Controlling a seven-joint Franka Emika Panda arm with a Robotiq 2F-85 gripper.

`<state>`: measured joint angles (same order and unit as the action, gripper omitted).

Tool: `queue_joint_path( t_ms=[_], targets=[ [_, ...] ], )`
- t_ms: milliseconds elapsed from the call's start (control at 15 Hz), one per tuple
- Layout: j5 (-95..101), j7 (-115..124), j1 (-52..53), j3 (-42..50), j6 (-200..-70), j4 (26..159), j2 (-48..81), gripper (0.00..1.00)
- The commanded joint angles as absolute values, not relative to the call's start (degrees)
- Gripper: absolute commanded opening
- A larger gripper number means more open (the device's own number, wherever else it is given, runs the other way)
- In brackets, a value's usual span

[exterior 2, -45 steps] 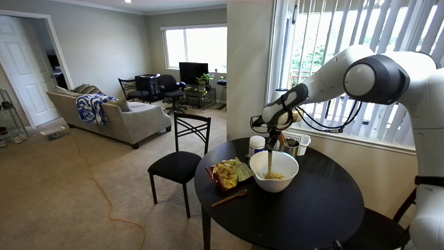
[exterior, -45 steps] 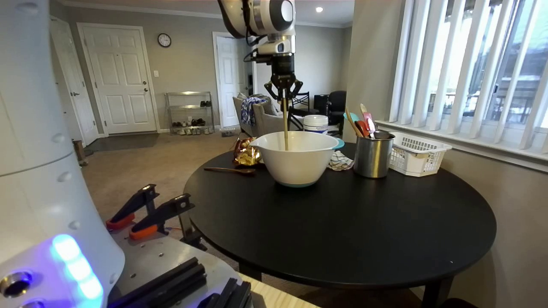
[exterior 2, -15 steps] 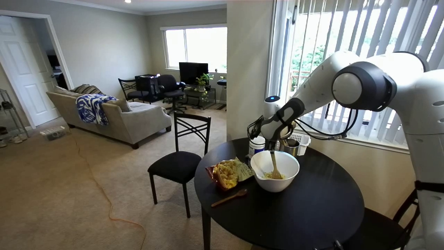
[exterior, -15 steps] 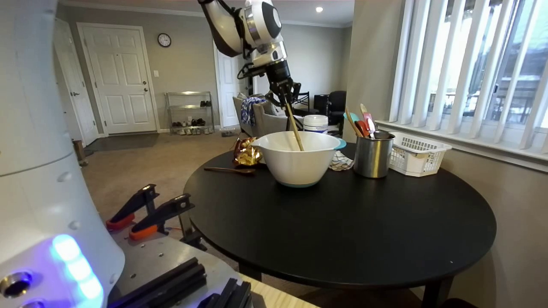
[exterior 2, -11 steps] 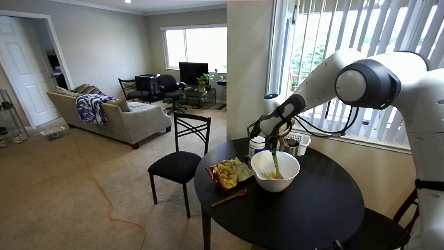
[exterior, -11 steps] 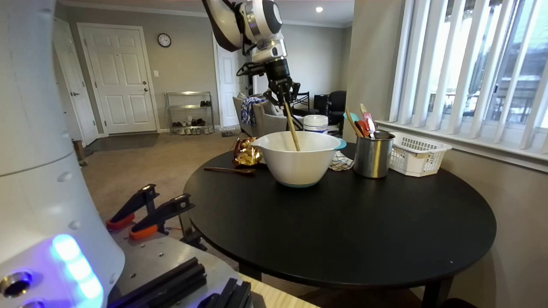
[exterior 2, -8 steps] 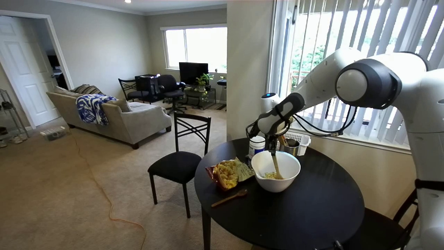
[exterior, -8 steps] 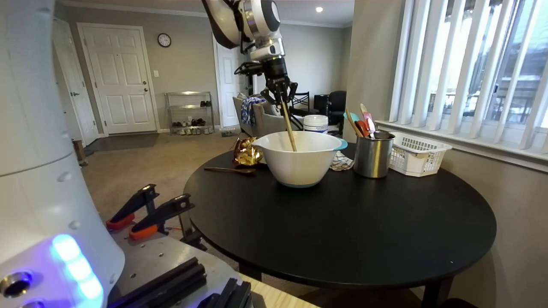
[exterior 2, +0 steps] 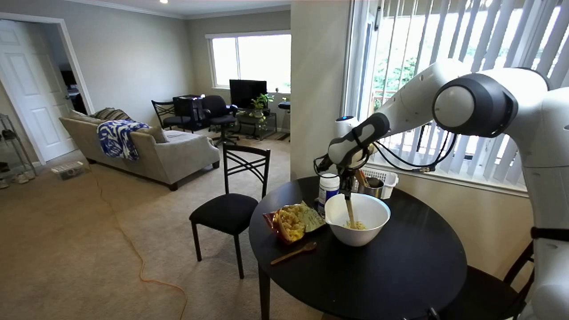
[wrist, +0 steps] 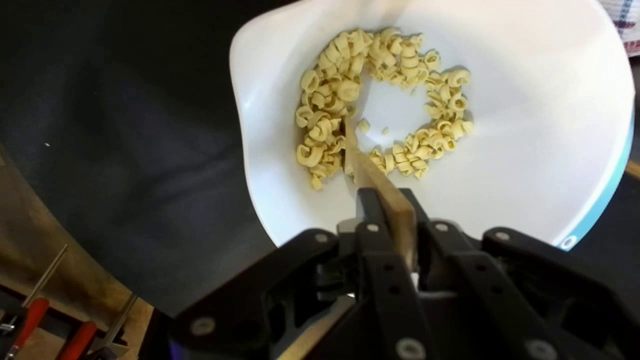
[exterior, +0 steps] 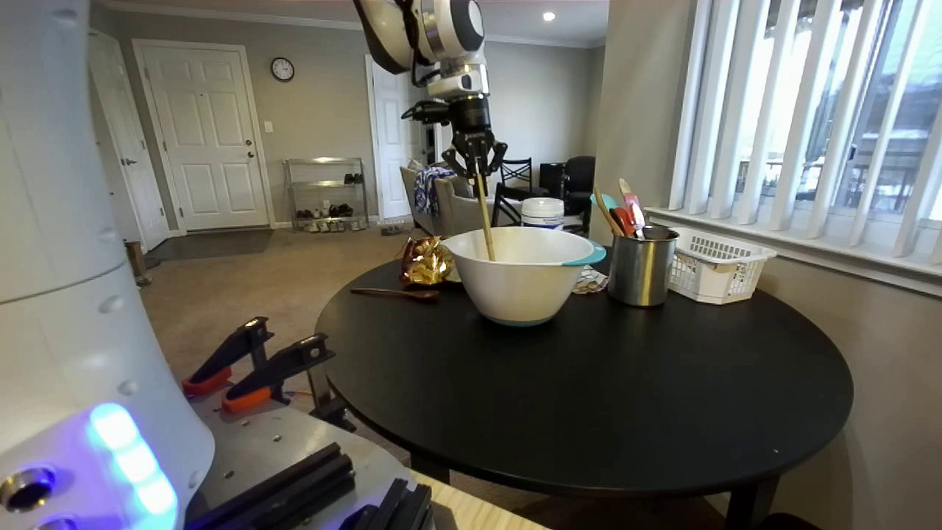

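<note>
My gripper [exterior: 478,177] is shut on the handle of a wooden spoon [exterior: 484,210], which slants down into a white mixing bowl [exterior: 522,291]. In the wrist view the gripper [wrist: 388,194] pinches the spoon [wrist: 370,172] between both fingers. The spoon's lower end stands among pale spiral pasta [wrist: 325,100] that forms a ring on the bowl's floor; the very tip is partly hidden by pasta. The bowl [exterior 2: 355,238] has a pouring spout and a turquoise handle, seen in the wrist view at right. My fingers are above the bowl's rim.
On the black round table [exterior: 625,397] lie an open snack bag [exterior 2: 291,222] and another wooden spoon [exterior 2: 293,254]. Behind the bowl stands a white jar [exterior: 542,210]. A steel utensil pot [exterior: 642,272], a white basket [exterior: 717,272] and a patterned cloth [exterior: 589,280] are beside it.
The gripper has tilted nearer upright, and the spoon's lower end has swept left in an exterior view over the last second. The bowl has slid slightly right and turned a little.
</note>
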<state>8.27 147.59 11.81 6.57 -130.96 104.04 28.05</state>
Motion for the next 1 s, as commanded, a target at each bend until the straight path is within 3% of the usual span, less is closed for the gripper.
queue_joint_path(
  t_ms=[0, 933],
  targets=[
    [1.7, 146.4, 8.9, 3.3, -129.5, 104.3, 28.2, 0.05],
    [-2.6, 146.9, 6.7, 3.1, -142.0, 107.5, 27.6, 0.05]
  ],
)
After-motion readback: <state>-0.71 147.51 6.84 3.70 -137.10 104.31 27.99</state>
